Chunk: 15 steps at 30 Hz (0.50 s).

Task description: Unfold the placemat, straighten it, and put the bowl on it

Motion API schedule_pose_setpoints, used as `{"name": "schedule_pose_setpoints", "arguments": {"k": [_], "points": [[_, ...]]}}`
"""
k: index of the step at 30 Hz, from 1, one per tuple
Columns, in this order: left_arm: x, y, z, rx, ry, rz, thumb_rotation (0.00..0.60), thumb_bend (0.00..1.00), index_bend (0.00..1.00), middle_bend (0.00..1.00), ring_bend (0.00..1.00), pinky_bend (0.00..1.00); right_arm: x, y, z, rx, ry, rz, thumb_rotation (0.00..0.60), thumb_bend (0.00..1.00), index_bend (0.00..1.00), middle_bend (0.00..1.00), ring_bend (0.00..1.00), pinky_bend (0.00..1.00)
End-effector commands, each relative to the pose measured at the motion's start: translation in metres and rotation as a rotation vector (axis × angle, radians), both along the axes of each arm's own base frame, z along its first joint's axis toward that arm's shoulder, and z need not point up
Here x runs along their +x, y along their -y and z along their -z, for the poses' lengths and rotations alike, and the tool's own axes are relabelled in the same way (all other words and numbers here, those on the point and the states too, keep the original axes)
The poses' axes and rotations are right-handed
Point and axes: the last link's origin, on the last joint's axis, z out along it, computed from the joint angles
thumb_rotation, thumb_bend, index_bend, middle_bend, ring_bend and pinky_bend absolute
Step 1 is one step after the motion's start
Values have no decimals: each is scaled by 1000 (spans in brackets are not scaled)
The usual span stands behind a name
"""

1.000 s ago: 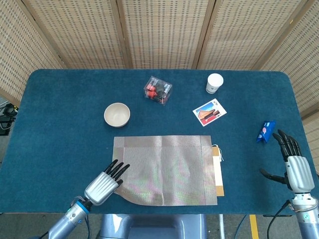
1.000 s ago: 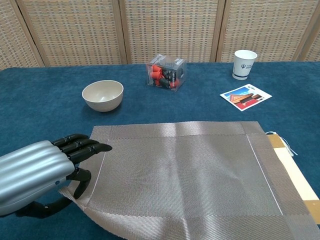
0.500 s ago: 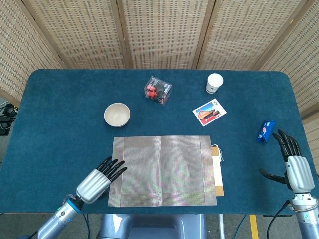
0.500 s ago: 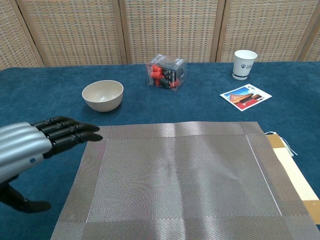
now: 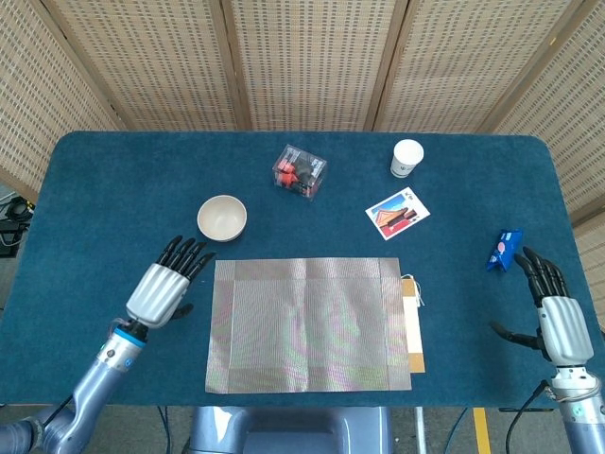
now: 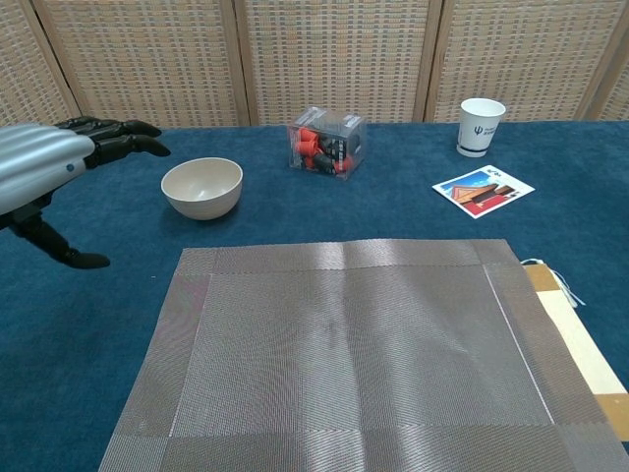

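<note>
The grey woven placemat [image 5: 307, 323] [image 6: 344, 349] lies spread flat on the blue table near the front edge. Beyond its far left corner stands the cream bowl [image 5: 221, 218] [image 6: 202, 187], upright and empty. My left hand [image 5: 163, 288] [image 6: 49, 167] hovers open just left of the placemat and short of the bowl, fingers stretched toward the bowl, holding nothing. Over at the table's right edge my right hand [image 5: 553, 314] is open too, fingers spread, seen only in the head view.
A clear box with red and black pieces [image 5: 300, 171] [image 6: 327, 141] and a white paper cup [image 5: 407, 157] [image 6: 481, 125] stand at the back. A picture card [image 5: 397, 214] [image 6: 483, 191] lies right of centre. A blue packet [image 5: 504, 249] lies by my right hand. A tan strip [image 5: 412, 322] borders the placemat's right side.
My left hand let go of the placemat's front left corner, which now lies flat, and moved left and away toward the bowl. The right hand has hardly moved.
</note>
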Motion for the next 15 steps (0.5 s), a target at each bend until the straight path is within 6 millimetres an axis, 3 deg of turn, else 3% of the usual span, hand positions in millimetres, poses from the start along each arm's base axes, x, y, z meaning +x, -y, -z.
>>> {"name": "schedule_pose_setpoints", "arguments": {"k": [1,7,15], "points": [[10,-29,9,44,-33,-29,600,92,144,0,0,0,-2,2,-1,-2,1,8,600,132,88,0,0,0],[23,-70,26,101,-64,-81,600,101,209,0,0,0,-8,7,-2,-4,3,34,600,131,88,0,0,0],[27,-101,47,114,-122,-143,600,115,231,0,0,0,-14,12,-7,-15,15,58,600,132,88,0,0,0]]}}
